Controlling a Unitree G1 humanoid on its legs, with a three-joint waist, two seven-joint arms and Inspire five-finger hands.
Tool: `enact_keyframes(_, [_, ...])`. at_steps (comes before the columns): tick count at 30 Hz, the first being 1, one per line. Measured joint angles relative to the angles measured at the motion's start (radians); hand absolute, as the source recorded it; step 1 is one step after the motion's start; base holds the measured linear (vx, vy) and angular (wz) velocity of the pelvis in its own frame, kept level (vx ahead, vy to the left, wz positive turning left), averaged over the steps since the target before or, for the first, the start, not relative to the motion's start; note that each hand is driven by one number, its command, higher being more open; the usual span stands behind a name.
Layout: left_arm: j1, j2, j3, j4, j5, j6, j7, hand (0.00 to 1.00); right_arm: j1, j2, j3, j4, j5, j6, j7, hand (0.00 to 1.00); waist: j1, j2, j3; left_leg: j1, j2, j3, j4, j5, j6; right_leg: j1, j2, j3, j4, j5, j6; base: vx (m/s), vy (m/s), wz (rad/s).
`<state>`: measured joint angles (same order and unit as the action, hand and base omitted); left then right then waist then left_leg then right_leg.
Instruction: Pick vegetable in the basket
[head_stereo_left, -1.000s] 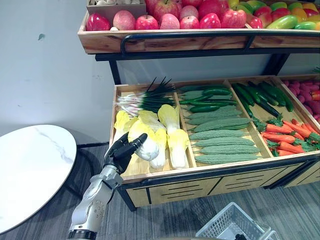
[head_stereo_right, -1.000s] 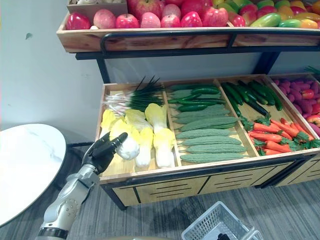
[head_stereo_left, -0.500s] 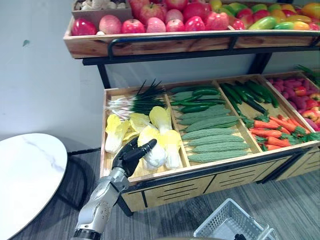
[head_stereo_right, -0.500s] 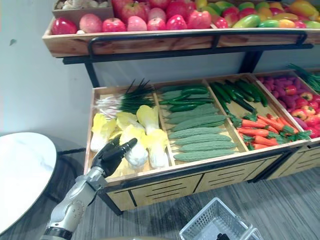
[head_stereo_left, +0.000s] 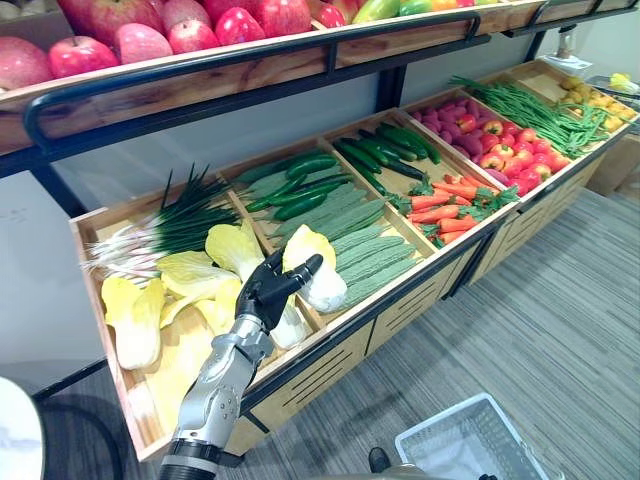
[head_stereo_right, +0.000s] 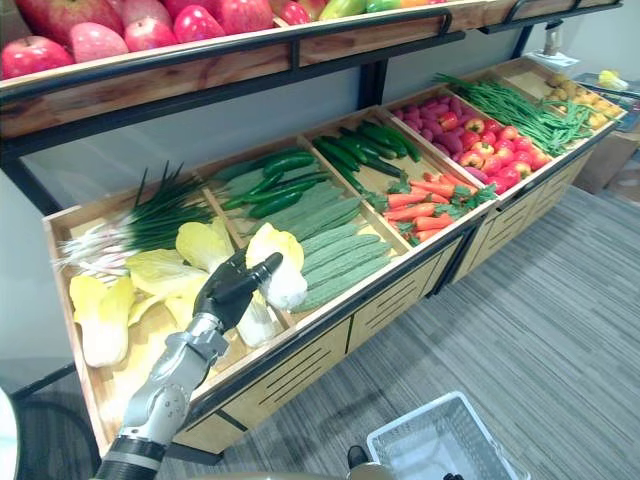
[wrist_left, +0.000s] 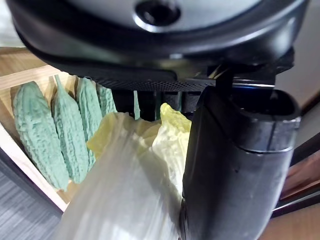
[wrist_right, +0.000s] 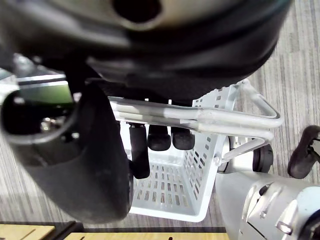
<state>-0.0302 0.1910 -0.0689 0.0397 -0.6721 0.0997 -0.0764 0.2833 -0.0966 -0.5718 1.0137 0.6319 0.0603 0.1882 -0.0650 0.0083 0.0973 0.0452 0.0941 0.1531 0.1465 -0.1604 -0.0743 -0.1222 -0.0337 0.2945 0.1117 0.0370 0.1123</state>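
My left hand (head_stereo_left: 263, 296) is shut on a pale yellow-white Chinese cabbage (head_stereo_left: 318, 278), held just above the front of the wooden crate (head_stereo_left: 330, 325), over the divider between the other cabbages (head_stereo_left: 160, 290) and the bitter gourds (head_stereo_left: 372, 256). In the left wrist view the cabbage (wrist_left: 135, 175) lies between the thumb (wrist_left: 235, 165) and the fingers. A white plastic basket (head_stereo_left: 470, 442) hangs low over the grey floor. In the right wrist view my right hand (wrist_right: 75, 165) curls round the basket's handle (wrist_right: 200, 117).
The crate row also holds spring onions (head_stereo_left: 165, 225), cucumbers (head_stereo_left: 300, 182), carrots (head_stereo_left: 445, 200), red fruit (head_stereo_left: 470, 130) and green beans (head_stereo_left: 520, 100). An upper shelf of apples (head_stereo_left: 130, 40) overhangs the back. A white round table (head_stereo_left: 6, 440) shows at the lower left.
The camera has swung to the right along the stall. My left hand has carried the cabbage right, away from the cabbage pile toward the bitter gourds.
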Motion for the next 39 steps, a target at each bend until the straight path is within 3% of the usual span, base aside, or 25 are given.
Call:
enact_keyframes(6, [0.002, 0.04, 0.007, 0.0, 0.023, 0.0, -0.006, 0.0, 0.011, 0.033, -0.016, -0.022, 0.048, -0.024, 0.005, 0.0, 0.001, -0.009, -0.004, 0.058, -0.017, 0.059, -0.037, 0.004, 0.007, 0.023, -0.031, 0.001, -0.037, 0.023, 0.012, 0.01, 0.08, -0.25])
enact_keyframes(12, [0.008, 0.066, 0.06, -0.027, 0.118, 0.0, -0.048, 0.0, 0.016, -0.008, 0.007, -0.226, 0.037, -0.018, 0.0, 0.0, 0.018, -0.008, -0.012, 0.041, -0.011, 0.08, -0.053, 0.006, 0.005, 0.04, -0.061, -0.112, -0.158, 0.094, -0.011, -0.02, 0.019, -0.12])
enact_keyframes(16, [0.008, 0.071, 0.06, -0.108, 0.166, 0.0, -0.086, 0.0, -0.017, -0.165, -0.005, -0.454, 0.031, 0.039, 0.003, 0.0, 0.015, -0.012, -0.011, 0.056, -0.006, 0.08, -0.057, 0.006, -0.002, 0.069, -0.057, -0.123, -0.201, 0.126, 0.005, 0.06, 0.002, 0.0])
enact_keyframes(18, [0.006, 0.087, 0.06, -0.148, 0.171, 0.0, -0.108, 0.0, -0.084, -0.272, -0.028, -0.548, 0.006, 0.07, 0.04, 0.0, 0.009, -0.028, -0.014, 0.058, -0.003, 0.082, -0.057, 0.005, -0.004, 0.069, -0.05, -0.124, -0.202, 0.126, 0.004, 0.02, -0.01, -0.03])
enact_keyframes(24, [0.004, 0.121, 0.057, -0.156, 0.175, 0.0, -0.13, 0.0, -0.259, -0.476, 0.002, -0.609, -0.006, 0.126, 0.133, 0.0, 0.006, -0.059, -0.018, 0.059, 0.009, 0.085, -0.056, 0.005, -0.007, 0.064, -0.038, -0.123, -0.203, 0.13, -0.001, 0.0, -0.015, -0.04])
enact_keyframes(30, [-0.037, 0.148, 0.045, -0.156, 0.203, 0.0, -0.133, 0.0, -0.353, -0.562, 0.114, -0.63, -0.048, 0.169, 0.208, 0.0, 0.002, -0.059, -0.018, 0.058, 0.006, 0.084, -0.056, 0.006, -0.007, 0.064, -0.041, -0.13, -0.202, 0.137, 0.0, 0.0, 0.0, 0.0])
enact_keyframes(33, [-0.054, 0.161, 0.042, -0.156, 0.212, 0.0, -0.133, 0.0, -0.378, -0.586, 0.145, -0.63, -0.048, 0.177, 0.214, 0.0, 0.001, -0.059, -0.018, 0.058, 0.005, 0.084, -0.056, 0.007, -0.006, 0.063, -0.046, -0.13, -0.203, 0.139, 0.002, 0.0, 0.0, 0.0])
enact_keyframes(39, [-0.091, 0.203, 0.037, -0.156, 0.212, -0.008, -0.106, 0.0, -0.509, -0.734, 0.263, -0.626, -0.046, 0.245, 0.207, 0.0, -0.005, -0.059, -0.019, 0.058, 0.0, 0.086, -0.056, 0.01, -0.003, 0.061, -0.051, -0.131, -0.207, 0.141, 0.003, 0.0, 0.003, -0.01])
